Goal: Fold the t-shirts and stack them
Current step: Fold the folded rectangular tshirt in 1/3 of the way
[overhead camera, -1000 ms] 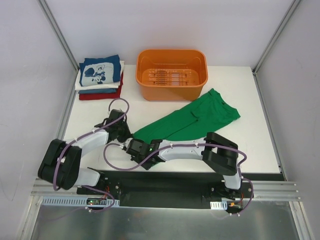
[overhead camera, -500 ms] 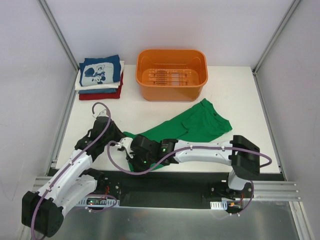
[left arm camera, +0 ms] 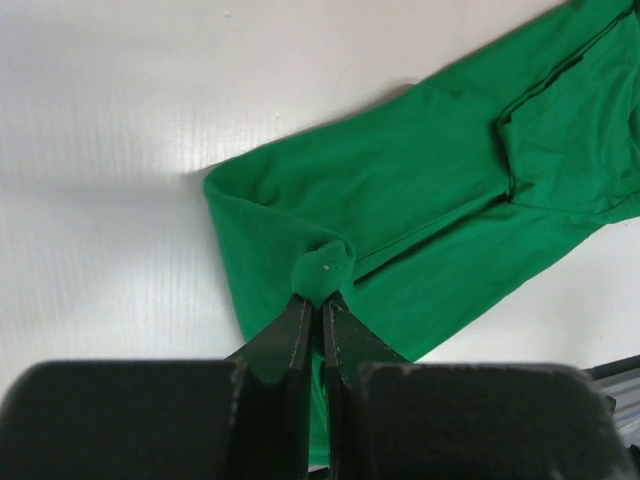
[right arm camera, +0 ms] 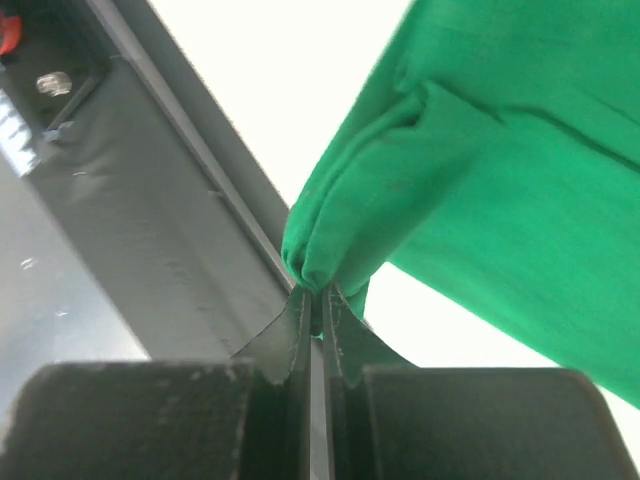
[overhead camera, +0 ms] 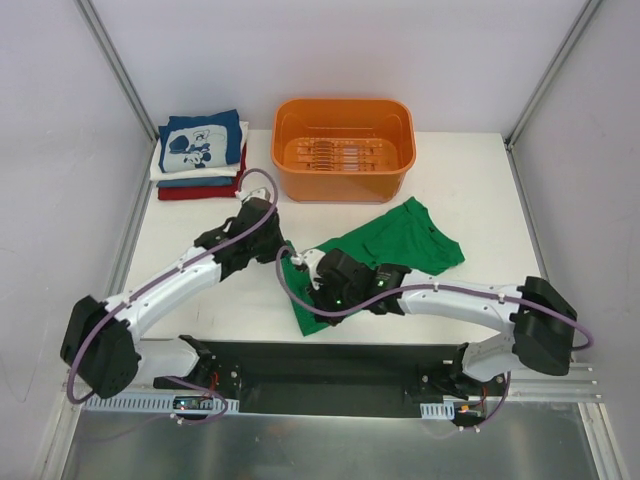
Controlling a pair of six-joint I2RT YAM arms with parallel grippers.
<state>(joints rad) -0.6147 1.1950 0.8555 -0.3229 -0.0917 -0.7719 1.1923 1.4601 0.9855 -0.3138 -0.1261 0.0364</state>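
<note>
Both claws are gripping the green t-shirt [overhead camera: 405, 243] at its near end.
The left claw [left arm camera: 320, 298] is pinching a small bunch of the cloth, its jaws almost closed. The right claw [right arm camera: 318, 292] is squeezing a folded edge the same way, just above the bench's [overhead camera: 480, 190] dark front edge. The shirt is lying rumpled mid-bench in front of the orange tub [overhead camera: 343, 150], well apart from the folded t-shirts [overhead camera: 202, 155] that are sitting stacked at the far left corner.
</note>
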